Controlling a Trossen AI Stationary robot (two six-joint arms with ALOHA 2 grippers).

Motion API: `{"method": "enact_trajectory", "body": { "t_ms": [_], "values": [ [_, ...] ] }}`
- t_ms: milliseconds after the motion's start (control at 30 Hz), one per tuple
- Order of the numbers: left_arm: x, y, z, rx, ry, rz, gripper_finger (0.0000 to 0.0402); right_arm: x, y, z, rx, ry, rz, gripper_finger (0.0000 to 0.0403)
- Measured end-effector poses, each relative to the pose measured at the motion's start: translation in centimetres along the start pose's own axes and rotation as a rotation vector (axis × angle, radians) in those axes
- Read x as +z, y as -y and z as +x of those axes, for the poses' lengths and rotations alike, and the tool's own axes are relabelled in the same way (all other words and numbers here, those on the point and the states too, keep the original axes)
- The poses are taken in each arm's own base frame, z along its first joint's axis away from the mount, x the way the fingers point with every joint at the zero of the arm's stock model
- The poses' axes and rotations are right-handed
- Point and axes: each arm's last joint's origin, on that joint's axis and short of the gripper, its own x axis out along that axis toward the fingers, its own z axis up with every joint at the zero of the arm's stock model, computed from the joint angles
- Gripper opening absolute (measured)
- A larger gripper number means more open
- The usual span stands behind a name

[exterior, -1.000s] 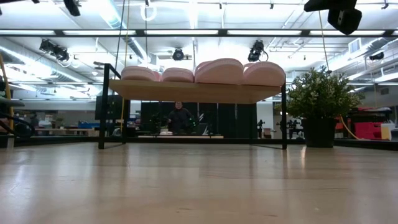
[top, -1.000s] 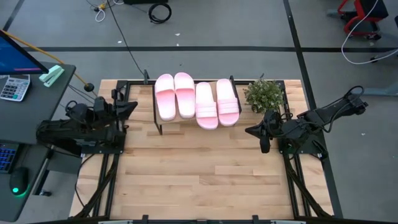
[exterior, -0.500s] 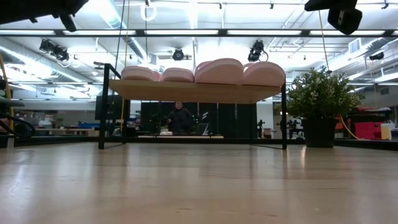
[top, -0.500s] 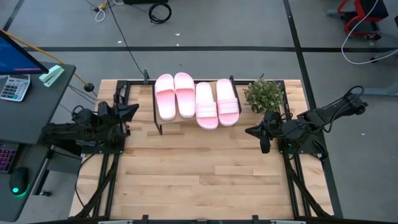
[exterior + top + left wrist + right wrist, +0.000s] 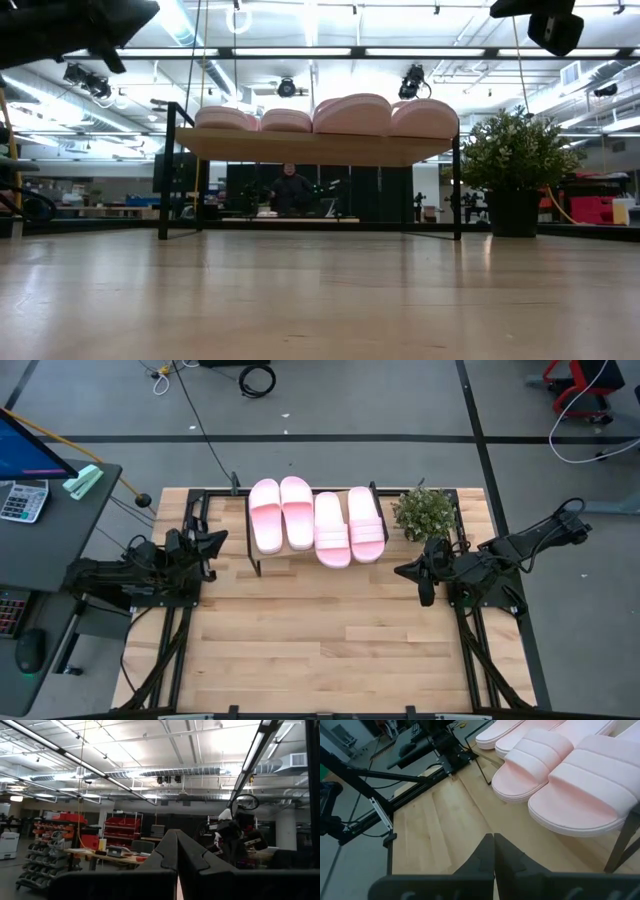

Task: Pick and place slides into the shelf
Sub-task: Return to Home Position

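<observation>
Slides (image 5: 332, 528), four, pink, lie side by side on the shelf (image 5: 300, 146) at the far edge of the surface (image 5: 320, 640). Left gripper (image 5: 218, 540) sits at the surface's left edge, apart from them, fingers pressed together, empty. Right gripper (image 5: 400, 571), likewise closed and empty, sits right of the shelf, near the potted plant (image 5: 425, 512).

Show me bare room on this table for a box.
The light wooden tabletop is bare across its front half, between the left gripper, the right gripper and the low black-legged shelf. Crowded: the shelf top, filled by four pale pink slides, and the green potted plant beside it.
</observation>
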Motion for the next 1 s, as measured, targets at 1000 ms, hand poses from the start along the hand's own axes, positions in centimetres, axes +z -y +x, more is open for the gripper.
{"method": "enact_trajectory", "body": {
  "t_ms": [1000],
  "values": [
    [-4.6, 0.6, -1.2, -0.199, -0.422, -0.168, 0.0, -0.4, 0.4, 0.0, -0.03, -0.038, 0.05, 0.0]
  ]
}}
